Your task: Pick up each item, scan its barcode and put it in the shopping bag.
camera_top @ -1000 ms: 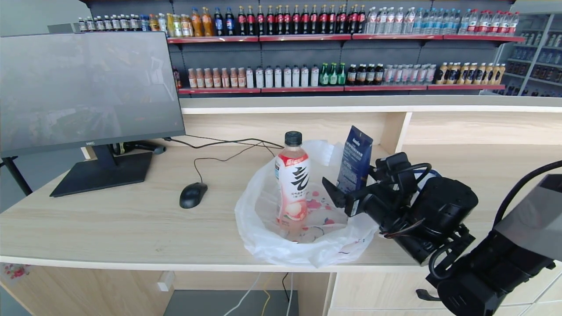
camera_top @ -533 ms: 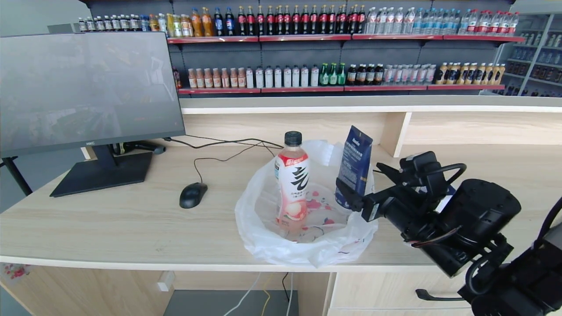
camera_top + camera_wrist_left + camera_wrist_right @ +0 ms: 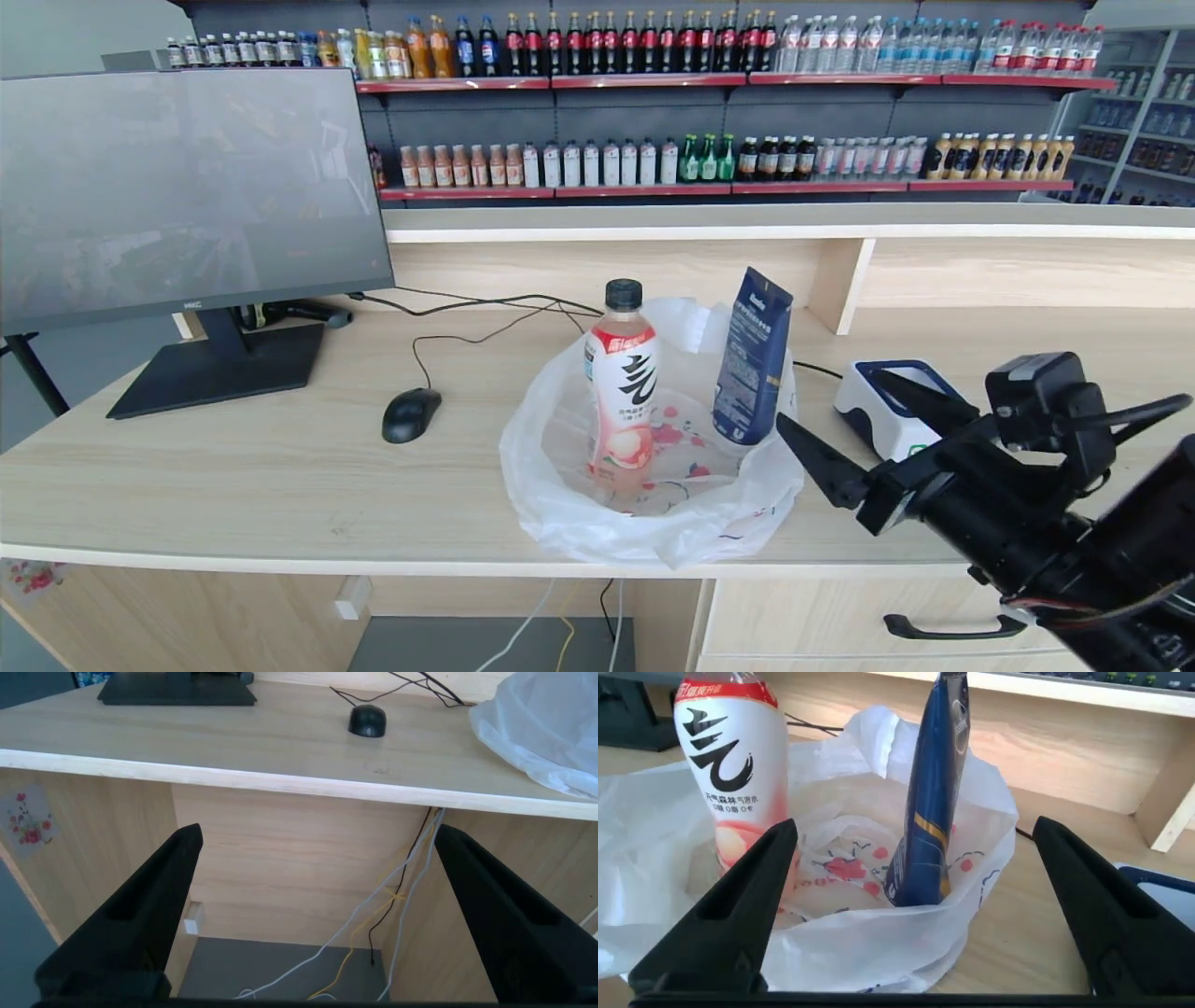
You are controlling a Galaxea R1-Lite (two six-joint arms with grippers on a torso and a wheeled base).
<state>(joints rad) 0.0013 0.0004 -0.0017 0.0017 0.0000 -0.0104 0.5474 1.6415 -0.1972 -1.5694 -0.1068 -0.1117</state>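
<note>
On the counter, bottle and blue pouch are stood in the shopping bag mid-frame, right gripper and left gripper spread wide, empty; the soft pouch is judged best pinched across flat faces.

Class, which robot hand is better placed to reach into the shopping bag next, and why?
Right. The right hand, open, is above the counter beside the shopping bag, facing the bottle and blue pouch; the left hand sits below the counter edge.

Head overlooks counter, both wrists glimpse bag
</note>
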